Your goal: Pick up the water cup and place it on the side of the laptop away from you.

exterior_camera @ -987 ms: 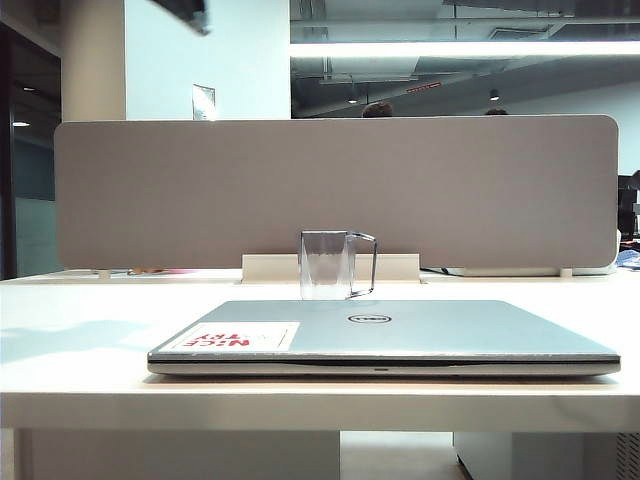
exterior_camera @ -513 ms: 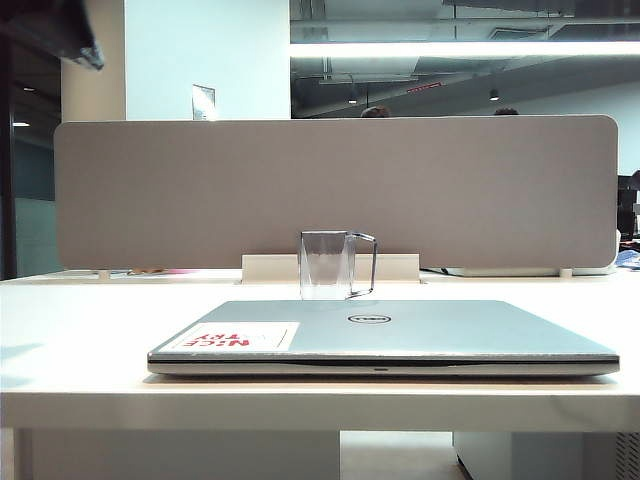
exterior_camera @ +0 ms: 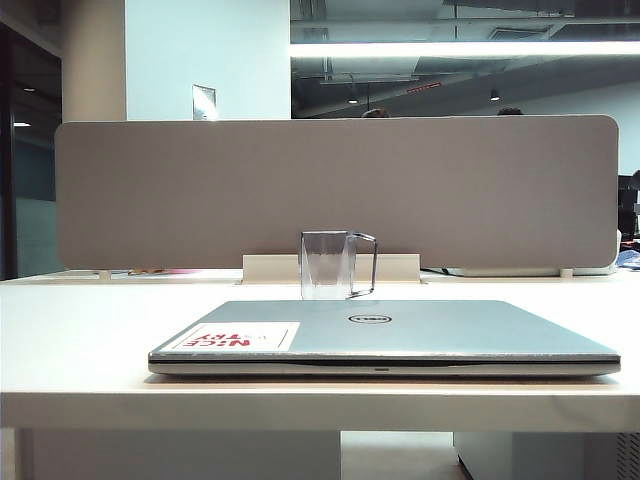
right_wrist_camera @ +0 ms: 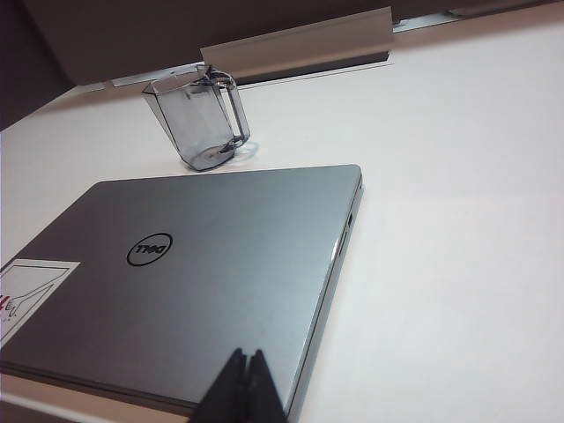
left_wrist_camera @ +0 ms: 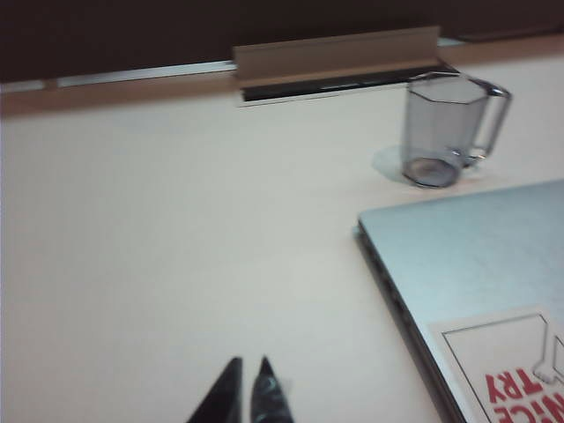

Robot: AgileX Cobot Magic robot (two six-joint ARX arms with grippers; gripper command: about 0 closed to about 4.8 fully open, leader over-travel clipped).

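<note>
Cup seen upright on the white desk, just past the far edge of the closed silver Dell laptop, handle turned toward the right of the exterior view. Stood close in front of the low beige cable tray at the foot of the grey divider panel. Held by nothing; no arm visible in the exterior view.

Left gripper found above bare desk, its two dark fingertips pressed together with nothing between them. Ahead of it and off to one side: the laptop's corner, with the white sticker with red lettering on the lid nearer to the tool. Further ahead, beyond that corner: the transparent grey-tinted water cup, well apart from the fingertips, resting on the desk beside the cable tray.

Right gripper likewise clenched and empty, hovering over the near part of the laptop lid. Ahead and to the left of the tips: the round Dell logo. Beyond the lid's far edge: the cup, well clear of this tool too, sitting between laptop and cable tray. To the tool's side: the sticker, partly cut off by the frame edge. The tips were not touching the lid.
</note>
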